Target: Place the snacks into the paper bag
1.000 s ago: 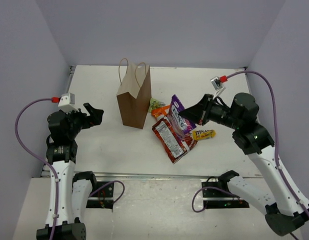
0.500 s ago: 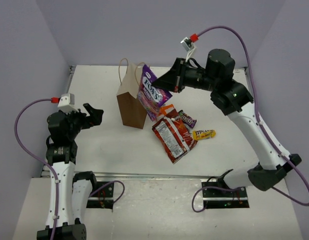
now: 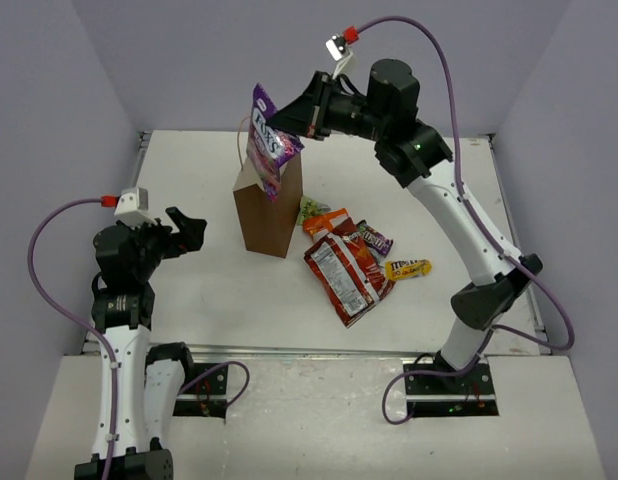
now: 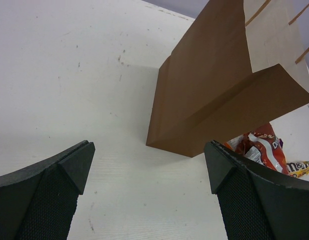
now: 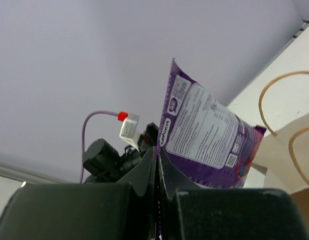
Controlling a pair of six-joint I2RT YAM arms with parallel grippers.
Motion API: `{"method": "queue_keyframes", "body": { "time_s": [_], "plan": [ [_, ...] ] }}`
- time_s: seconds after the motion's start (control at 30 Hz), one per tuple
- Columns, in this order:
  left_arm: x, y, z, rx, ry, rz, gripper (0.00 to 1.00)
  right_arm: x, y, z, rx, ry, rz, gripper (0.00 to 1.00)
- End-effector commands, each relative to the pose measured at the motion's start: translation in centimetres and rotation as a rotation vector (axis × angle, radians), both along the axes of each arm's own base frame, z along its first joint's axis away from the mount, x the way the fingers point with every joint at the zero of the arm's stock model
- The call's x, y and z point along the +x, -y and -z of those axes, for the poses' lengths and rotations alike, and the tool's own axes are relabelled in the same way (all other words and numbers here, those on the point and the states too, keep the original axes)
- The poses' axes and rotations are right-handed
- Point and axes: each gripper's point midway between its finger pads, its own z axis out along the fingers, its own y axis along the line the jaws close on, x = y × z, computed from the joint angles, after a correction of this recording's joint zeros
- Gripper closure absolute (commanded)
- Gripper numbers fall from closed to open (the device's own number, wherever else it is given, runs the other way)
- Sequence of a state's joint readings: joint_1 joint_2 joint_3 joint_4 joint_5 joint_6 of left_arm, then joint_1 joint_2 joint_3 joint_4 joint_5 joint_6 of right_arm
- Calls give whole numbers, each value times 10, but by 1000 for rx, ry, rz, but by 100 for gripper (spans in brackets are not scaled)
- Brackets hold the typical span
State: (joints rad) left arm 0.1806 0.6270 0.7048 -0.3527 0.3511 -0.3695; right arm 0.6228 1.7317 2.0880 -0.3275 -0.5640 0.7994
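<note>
**Candy bag held over the paper bag**

The right arm reaches high toward the far left. The right gripper [image 3: 289, 122] is clamped on one edge of the purple candy bag [image 3: 266, 140], which hangs over the mouth of the upright paper bag [image 3: 269, 212]. Whether its lower tip is inside the bag cannot be told.

The left arm is folded at the left, with the left gripper [image 3: 191, 228] spread apart and empty.

The red chip bag [image 3: 339, 275] and the yellow packet [image 3: 407, 268] lie to the right. The green packet [image 3: 309, 208] is partly hidden.
</note>
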Motion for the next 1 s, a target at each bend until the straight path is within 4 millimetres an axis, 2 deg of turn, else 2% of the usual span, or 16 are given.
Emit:
{"method": "queue_keyframes", "body": {
  "time_s": [0.0,0.23,0.27,0.3,0.37,0.4,0.43,0.47,0.67,0.97],
  "plan": [
    [3,-5,-7,39,44,-8,0,-2,-1,-57,125,98,15,100],
    [3,-6,-8,43,47,-14,0,34,-5,-57,159,110,145,100],
    [3,-5,-8,43,47,-12,0,43,-8,-43,150,93,173,100],
    [3,-6,-9,44,50,-14,0,50,-5,-51,186,126,213,100],
    [3,-6,-9,44,50,-17,0,58,-6,-51,194,145,234,100],
    [2,-6,-9,44,50,-17,0,62,-8,-50,192,149,239,100],
    [3,-6,-9,44,50,-17,0,71,-15,-41,180,140,240,100],
    [3,-6,-9,46,50,-16,0,72,-16,-47,190,153,241,100],
    [3,-6,-8,46,48,-18,0,90,-23,-32,183,125,268,100],
    [2,-6,-8,47,49,-16,0,97,-23,-22,174,127,293,100]
  ]
}}
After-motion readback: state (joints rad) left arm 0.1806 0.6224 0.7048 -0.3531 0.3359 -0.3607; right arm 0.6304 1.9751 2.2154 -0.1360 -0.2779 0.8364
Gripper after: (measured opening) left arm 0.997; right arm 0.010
